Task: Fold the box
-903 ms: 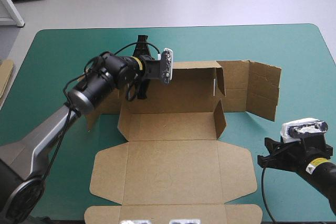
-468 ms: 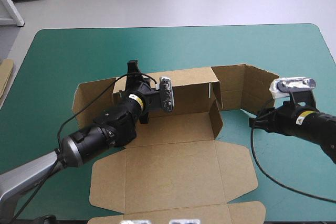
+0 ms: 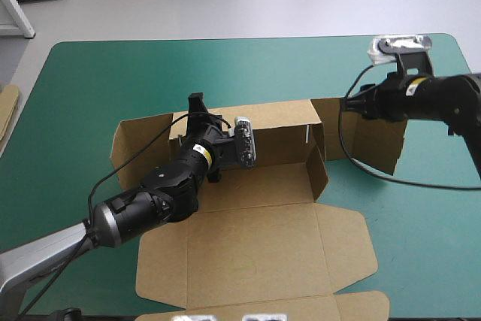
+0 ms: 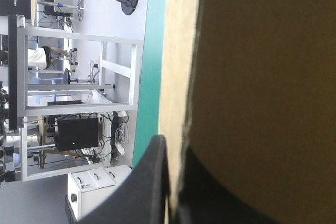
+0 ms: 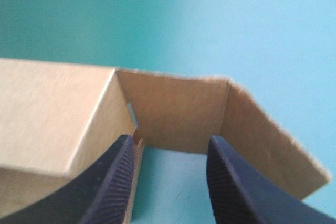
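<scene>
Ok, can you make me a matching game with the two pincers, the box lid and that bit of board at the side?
Things:
1 left pincer
2 right pincer
3 box lid
4 spare board

States:
A lying flat
B open, at the end flap
C at the table's left edge
D shut on the back wall

Pairs: 1-D, 2-B, 3-A, 4-C.
</scene>
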{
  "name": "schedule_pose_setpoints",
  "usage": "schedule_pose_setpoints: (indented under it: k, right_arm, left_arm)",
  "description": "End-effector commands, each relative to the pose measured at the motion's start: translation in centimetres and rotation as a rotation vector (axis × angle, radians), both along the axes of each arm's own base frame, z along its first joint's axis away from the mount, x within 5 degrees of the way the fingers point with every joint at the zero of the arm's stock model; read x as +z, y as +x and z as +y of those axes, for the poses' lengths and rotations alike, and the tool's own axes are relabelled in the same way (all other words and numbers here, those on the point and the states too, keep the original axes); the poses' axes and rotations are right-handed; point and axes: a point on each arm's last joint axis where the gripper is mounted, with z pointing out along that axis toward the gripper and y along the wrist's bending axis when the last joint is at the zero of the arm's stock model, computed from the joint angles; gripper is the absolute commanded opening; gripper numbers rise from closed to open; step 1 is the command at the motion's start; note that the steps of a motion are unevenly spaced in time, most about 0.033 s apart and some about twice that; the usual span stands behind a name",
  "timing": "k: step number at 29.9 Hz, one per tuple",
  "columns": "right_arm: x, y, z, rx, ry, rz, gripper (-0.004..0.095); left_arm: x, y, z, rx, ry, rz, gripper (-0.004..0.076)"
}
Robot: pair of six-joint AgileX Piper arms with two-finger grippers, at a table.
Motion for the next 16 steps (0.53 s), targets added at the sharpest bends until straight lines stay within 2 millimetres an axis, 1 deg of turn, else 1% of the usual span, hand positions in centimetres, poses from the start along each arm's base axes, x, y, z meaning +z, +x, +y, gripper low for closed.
schedule_pose_setpoints:
  k: [1,3,5,7,10,12,14,16]
  right_arm:
    - [3.3,2.2,-0.2,-0.009,-0.065,-0.139,0.0414]
    - [4.0,4.0,-0.3,0.006,-0.094,-0.13,0.0414]
    - [4.4,5.8,-0.4,0.007,-0.097,-0.12,0.0414]
    - [4.0,7.7,-0.8,0.006,-0.088,-0.093,0.0414]
    - [2.9,10.0,-1.4,0.008,-0.061,-0.039,0.0414]
    - [1.9,11.4,-1.9,0.0,-0.044,-0.013,0.0414]
    - [0.6,12.7,-2.4,-0.011,-0.031,0.018,0.0414]
    - [-1.0,13.9,-2.4,-0.01,-0.029,0.064,0.0414]
  left_arm:
    - [2.0,-0.8,-0.4,-0.049,-0.088,-0.053,-0.0008]
    - [1.6,-0.9,-0.4,-0.052,-0.082,-0.075,-0.0008]
    - [0.9,-1.0,-0.4,-0.072,-0.025,-0.136,-0.0008]
    - [0.3,-1.0,-0.2,-0.071,-0.002,-0.159,-0.0008]
    - [-0.3,-1.0,0.2,-0.043,0.014,-0.17,-0.0008]
    - [-0.1,-0.9,0.4,-0.031,0.025,-0.186,-0.0008]
    - [0.0,-0.9,0.3,-0.043,0.037,-0.208,-0.0008]
    - [0.2,-0.8,0.2,-0.055,0.032,-0.23,-0.0008]
